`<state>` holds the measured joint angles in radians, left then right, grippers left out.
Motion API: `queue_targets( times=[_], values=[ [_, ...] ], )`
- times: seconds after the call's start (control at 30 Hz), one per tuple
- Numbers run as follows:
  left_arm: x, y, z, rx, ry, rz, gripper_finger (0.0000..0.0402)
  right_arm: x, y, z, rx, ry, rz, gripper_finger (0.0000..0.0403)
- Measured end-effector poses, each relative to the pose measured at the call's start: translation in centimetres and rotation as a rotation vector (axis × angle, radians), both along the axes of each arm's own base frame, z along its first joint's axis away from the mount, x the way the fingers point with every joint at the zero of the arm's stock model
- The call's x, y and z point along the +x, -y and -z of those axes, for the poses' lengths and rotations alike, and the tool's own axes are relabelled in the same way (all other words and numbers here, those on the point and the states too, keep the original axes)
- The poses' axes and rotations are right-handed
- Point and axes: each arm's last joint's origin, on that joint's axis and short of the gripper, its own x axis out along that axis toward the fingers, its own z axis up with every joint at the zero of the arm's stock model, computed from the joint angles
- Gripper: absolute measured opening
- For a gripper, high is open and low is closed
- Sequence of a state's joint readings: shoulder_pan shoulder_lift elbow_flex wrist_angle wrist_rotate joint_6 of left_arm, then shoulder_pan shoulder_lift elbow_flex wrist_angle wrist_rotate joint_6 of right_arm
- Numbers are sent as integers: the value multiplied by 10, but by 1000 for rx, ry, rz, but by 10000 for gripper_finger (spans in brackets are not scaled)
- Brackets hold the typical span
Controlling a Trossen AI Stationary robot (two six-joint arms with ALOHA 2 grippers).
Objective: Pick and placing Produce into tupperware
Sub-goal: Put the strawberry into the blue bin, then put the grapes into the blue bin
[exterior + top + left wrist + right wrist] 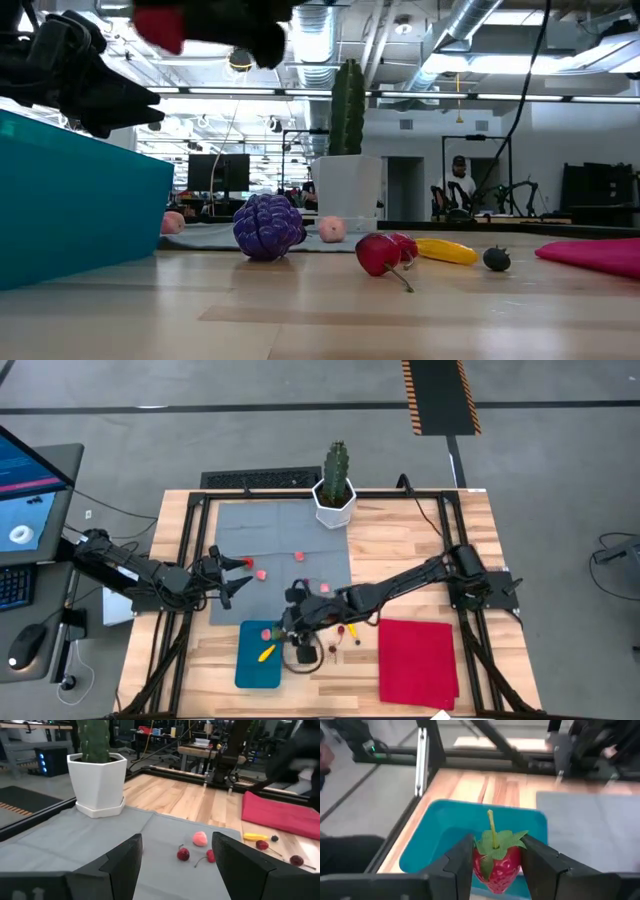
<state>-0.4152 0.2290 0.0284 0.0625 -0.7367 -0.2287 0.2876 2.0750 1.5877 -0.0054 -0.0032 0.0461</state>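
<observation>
1. Pinching a red strawberry [496, 858] between my right fingers [496, 865], I hold it above the teal tupperware [445, 832], near the desk's front edge.
2. My left fingers [175, 865] hang spread over the grey mat [100, 840], near the desk's left edge.
3. Other produce lies beside the tupperware: a purple grape bunch [268, 226], a cherry [380, 253].

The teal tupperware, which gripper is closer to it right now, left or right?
Right. The right gripper, shut on a strawberry, hovers at the tupperware's edge. The left gripper is open over the grey mat, well away from it.
</observation>
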Motion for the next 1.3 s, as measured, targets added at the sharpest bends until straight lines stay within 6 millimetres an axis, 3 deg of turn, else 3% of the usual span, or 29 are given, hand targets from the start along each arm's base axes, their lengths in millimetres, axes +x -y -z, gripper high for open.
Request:
queue_targets(
  times=[0.37, 0.77, 1.13, 1.3],
  values=[
    [0, 0, 2, 10, -20, -5, 231, 44, -26, 27, 31, -153, -65, 171],
    [0, 0, 2, 17, -23, -3, 231, 68, -27, 66, 89, -230, -92, 182],
    [0, 0, 2, 16, -22, -2, 231, 71, -27, 53, 55, -139, -92, 258],
    [0, 0, 2, 17, -22, -2, 231, 66, -26, 40, -10, -132, -106, 265]
  ],
)
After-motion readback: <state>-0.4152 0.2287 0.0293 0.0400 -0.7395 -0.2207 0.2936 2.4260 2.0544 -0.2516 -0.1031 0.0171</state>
